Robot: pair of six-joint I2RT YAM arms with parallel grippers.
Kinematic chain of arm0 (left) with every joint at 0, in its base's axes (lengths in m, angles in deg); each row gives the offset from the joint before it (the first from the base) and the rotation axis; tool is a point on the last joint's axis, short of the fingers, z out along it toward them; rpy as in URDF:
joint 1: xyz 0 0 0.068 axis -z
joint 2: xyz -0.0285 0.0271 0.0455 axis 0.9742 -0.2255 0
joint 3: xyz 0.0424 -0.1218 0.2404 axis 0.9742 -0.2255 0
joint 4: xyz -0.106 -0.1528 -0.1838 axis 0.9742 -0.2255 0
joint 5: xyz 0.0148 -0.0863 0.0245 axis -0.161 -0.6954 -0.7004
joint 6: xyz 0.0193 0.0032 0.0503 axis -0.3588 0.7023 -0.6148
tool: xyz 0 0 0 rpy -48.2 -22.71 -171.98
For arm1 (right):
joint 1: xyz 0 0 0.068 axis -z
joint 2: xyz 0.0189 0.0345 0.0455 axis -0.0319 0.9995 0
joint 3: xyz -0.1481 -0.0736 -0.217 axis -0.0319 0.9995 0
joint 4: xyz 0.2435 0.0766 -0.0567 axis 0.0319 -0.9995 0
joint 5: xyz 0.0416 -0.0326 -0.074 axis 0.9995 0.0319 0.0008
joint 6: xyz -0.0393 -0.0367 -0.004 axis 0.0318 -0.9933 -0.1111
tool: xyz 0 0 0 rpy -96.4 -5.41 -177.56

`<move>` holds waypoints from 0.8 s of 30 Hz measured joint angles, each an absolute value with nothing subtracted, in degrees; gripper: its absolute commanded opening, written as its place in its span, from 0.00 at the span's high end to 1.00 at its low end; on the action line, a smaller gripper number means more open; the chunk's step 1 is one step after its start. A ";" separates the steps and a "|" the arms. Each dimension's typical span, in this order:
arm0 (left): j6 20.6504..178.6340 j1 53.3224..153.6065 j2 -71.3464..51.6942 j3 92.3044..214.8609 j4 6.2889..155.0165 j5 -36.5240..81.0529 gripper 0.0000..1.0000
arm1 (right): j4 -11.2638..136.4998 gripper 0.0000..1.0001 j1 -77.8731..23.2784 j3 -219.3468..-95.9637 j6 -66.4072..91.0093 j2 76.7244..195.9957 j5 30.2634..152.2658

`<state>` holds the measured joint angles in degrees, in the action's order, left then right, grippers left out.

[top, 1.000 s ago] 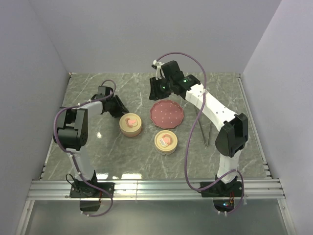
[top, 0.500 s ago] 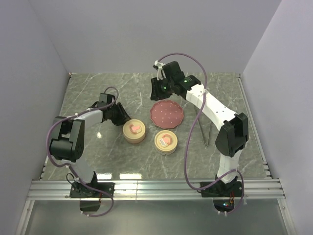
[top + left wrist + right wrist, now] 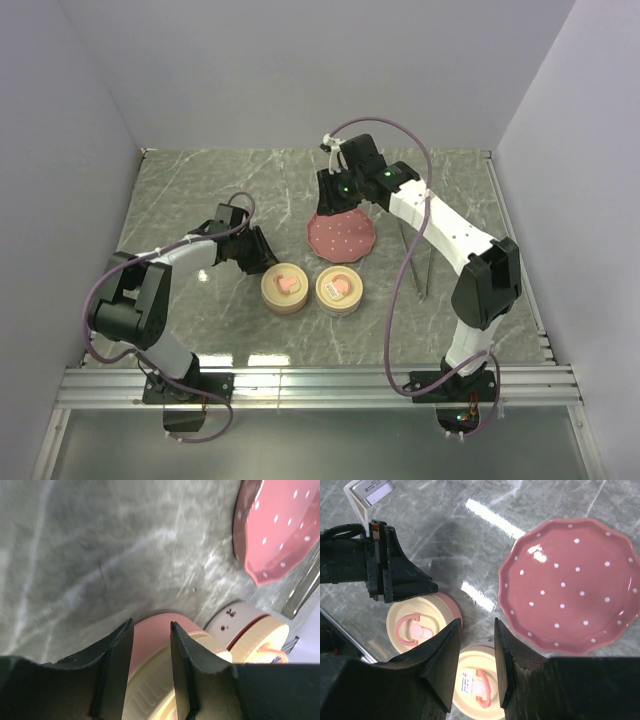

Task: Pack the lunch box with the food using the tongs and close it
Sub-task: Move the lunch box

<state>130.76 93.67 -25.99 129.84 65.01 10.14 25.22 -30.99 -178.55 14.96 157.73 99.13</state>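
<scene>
Left gripper (image 3: pixel 151 627) straddles the left lunch box (image 3: pixel 285 290) rim, seen only in its wrist view; grasp cannot be told. Right gripper (image 3: pixel 476 625) hovers released above the table (image 3: pixel 445 520) gap beside the plate (image 3: pixel 570 585).

We see a red plate (image 3: pixel 341 234) dotted white, a cream lunch box (image 3: pixel 287 288) and a second cream lunch box (image 3: pixel 340 289), both pink-handled, on a grey-green, white-veined marble table (image 3: pixel 200 190).

The grey-green marbled counter (image 3: pixel 200 190) carries a red white-dotted plate (image 3: pixel 342 233) near its middle. Just in front of it, close side by side, stand the left container (image 3: pixel 285 289) and the right container (image 3: pixel 339 290), both round and cream with pink lid handles. Thin metal tongs (image 3: pixel 425 278) lie right of the plate.
</scene>
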 measured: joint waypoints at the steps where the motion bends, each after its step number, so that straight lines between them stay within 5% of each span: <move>1: 131.11 94.18 -25.60 129.44 64.94 10.14 0.59 | 25.19 0.60 -30.90 -178.18 14.74 157.32 99.15; 24: 131.18 100.84 -26.40 137.66 57.60 19.85 0.56 | 26.42 0.59 -27.78 -173.07 13.56 151.61 98.76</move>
<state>131.18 100.84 -26.40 137.66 57.60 19.85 26.42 -27.78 -173.07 13.56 151.61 98.76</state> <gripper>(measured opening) 0.437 0.405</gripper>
